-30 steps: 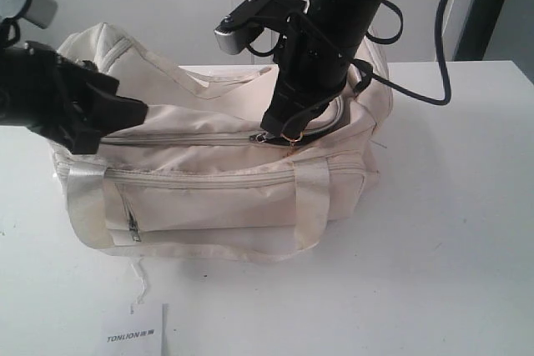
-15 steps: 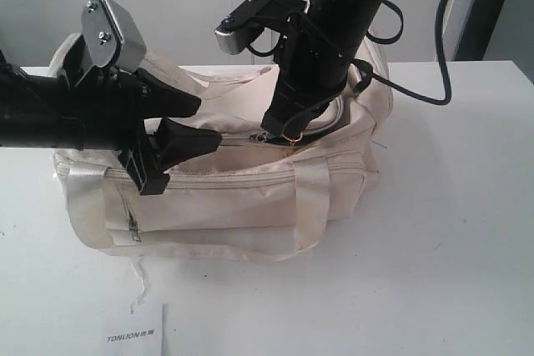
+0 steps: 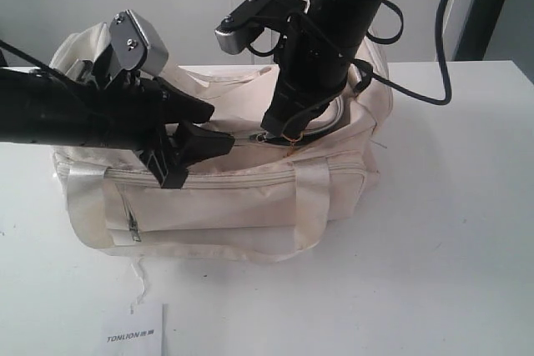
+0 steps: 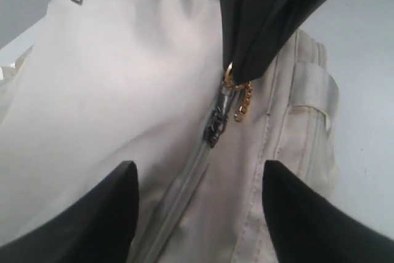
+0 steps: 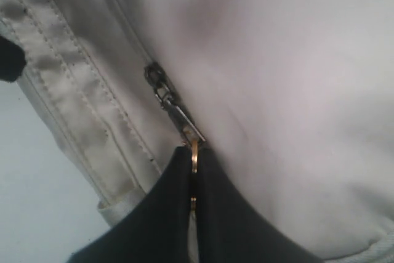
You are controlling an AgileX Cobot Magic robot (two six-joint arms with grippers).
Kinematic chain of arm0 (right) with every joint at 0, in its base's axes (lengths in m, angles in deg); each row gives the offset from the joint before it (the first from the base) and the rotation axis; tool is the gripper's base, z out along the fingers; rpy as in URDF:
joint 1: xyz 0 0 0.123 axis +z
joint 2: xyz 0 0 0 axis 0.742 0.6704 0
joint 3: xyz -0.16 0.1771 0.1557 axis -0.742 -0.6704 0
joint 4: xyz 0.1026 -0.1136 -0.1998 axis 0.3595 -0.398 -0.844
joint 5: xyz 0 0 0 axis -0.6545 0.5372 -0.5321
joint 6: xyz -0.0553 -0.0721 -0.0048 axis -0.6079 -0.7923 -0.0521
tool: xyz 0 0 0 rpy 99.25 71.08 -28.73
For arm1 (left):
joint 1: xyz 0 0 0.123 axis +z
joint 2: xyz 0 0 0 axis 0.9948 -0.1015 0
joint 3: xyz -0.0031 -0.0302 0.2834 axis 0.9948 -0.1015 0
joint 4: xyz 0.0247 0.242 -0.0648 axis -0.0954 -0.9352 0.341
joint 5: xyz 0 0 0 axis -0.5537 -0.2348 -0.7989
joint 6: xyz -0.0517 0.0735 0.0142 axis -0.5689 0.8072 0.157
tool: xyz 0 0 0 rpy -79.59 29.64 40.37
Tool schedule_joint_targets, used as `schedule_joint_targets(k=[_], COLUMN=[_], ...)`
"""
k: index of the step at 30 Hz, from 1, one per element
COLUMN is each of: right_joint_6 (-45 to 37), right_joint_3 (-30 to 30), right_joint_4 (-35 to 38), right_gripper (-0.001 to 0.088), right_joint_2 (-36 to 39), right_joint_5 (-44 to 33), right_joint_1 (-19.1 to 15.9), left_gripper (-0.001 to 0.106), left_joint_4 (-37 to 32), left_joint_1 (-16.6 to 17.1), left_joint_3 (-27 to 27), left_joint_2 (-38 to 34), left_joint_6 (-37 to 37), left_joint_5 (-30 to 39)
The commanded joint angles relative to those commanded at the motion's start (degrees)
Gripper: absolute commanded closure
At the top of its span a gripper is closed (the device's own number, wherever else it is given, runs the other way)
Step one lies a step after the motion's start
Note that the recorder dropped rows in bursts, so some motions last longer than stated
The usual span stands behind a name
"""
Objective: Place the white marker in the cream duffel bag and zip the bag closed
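The cream duffel bag (image 3: 217,198) lies on the white table. My right gripper (image 3: 279,132) is shut on the gold ring (image 5: 194,159) of the top zipper's pull, which hangs from the slider (image 4: 213,126) about two thirds along the bag's top. From the slider towards the bag's left end the zipper (image 4: 178,195) is closed; a gap (image 3: 327,119) shows past the right gripper. My left gripper (image 3: 220,127) hovers open just over the closed stretch, its fingertips (image 4: 123,180) either side of the zipper line and short of the slider. The white marker is out of view.
A white "TONLION" card (image 3: 135,335) lies at the table's front edge, left of centre. The bag's front pocket zip pull (image 3: 132,224) and webbing handle (image 3: 313,206) face the camera. Bare table (image 3: 442,239) stretches right of the bag.
My left arm has swung rightwards over the bag's top, open, and now sits close to the zipper slider. The right gripper has stayed put, still pinching the ring.
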Motion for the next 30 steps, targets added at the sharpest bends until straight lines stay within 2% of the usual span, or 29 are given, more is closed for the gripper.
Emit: schedule_joint_targets(k=[5, 8, 17, 20, 25, 26, 30], right_joint_6=[0.0, -0.1, 0.0, -0.1, -0.1, -0.1, -0.2], right_joint_3=[0.0, 0.0, 0.0, 0.0, 0.0, 0.0, 0.0], right_joint_4=[0.0, 0.0, 0.0, 0.0, 0.0, 0.0, -0.2], right_gripper=[0.0868, 0.0868, 0.0868, 0.0868, 0.0868, 0.0868, 0.0868], right_joint_2=[0.0, 0.0, 0.0, 0.0, 0.0, 0.0, 0.0], right_joint_5=[0.0, 0.0, 0.0, 0.0, 0.0, 0.0, 0.0], right_joint_1=[0.0, 0.0, 0.0, 0.0, 0.0, 0.0, 0.0], left_gripper=[0.044, 0.044, 0.045, 0.061, 0.102, 0.105, 0.105], left_joint_4=[-4.8, -5.0, -5.0, -5.0, -5.0, -5.0, -4.6], left_joint_1=[0.0, 0.0, 0.0, 0.0, 0.0, 0.0, 0.0], left_joint_3=[0.0, 0.0, 0.0, 0.0, 0.0, 0.0, 0.0], left_joint_2=[-0.9, -0.9, -3.5, -3.7, -3.7, -3.7, -3.5], left_joint_6=[0.0, 0.0, 0.0, 0.0, 0.0, 0.0, 0.0], left_joint_5=[2.9, 4.6, 1.9, 0.9, 1.4, 1.4, 1.4])
